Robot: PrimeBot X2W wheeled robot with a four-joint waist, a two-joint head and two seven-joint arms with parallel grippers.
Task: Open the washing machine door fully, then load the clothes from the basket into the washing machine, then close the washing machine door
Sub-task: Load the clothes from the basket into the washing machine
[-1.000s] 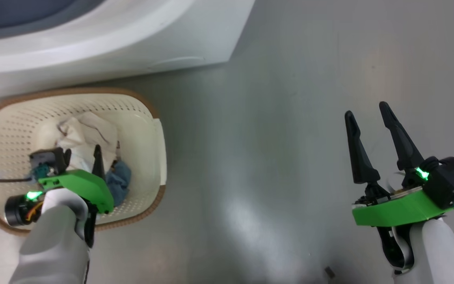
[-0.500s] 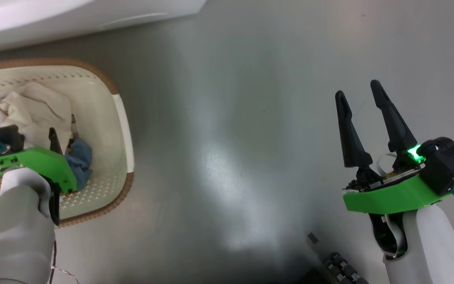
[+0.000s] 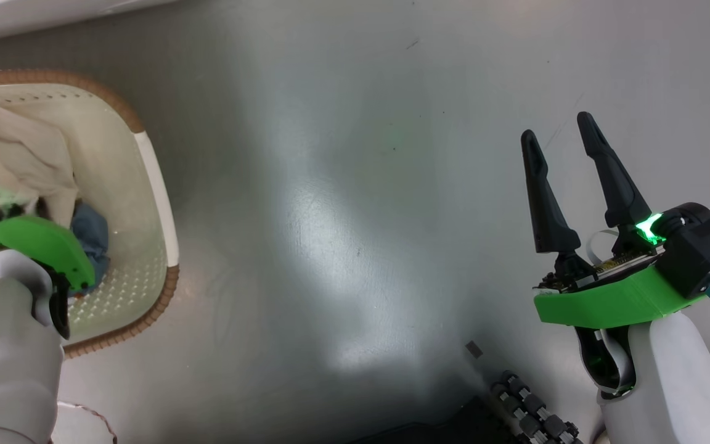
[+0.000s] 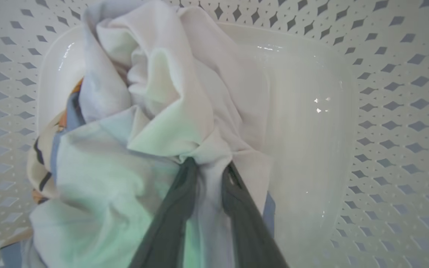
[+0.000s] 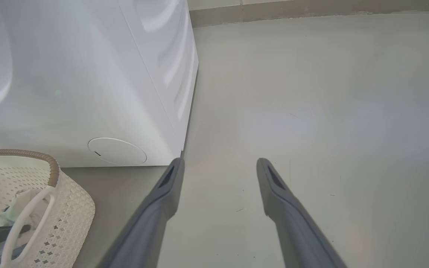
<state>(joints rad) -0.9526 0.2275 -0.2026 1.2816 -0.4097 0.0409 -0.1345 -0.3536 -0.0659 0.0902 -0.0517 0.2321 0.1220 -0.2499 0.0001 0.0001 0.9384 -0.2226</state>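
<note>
noting basket (image 3: 156,185) at left edge of head view, on grey floor (image 3: 355,216); at lower left of right wrist view, just below washing machine (image 5: 88,74) front, near round service flap (image 5: 117,151). contains clothes (image 3: 22,160): white cloth (image 4: 169,93) bunched on top, blue fabric (image 3: 91,231) at lower right of pile, blue piece with orange print (image 4: 63,123) at left of left wrist view. found left gripper (image 4: 209,165) down inside basket, fingers close together, clamped on a fold of white cloth. found right gripper (image 3: 556,126) at right of head view, spread wide and empty, above bare floor, well apart from basket.
</note>
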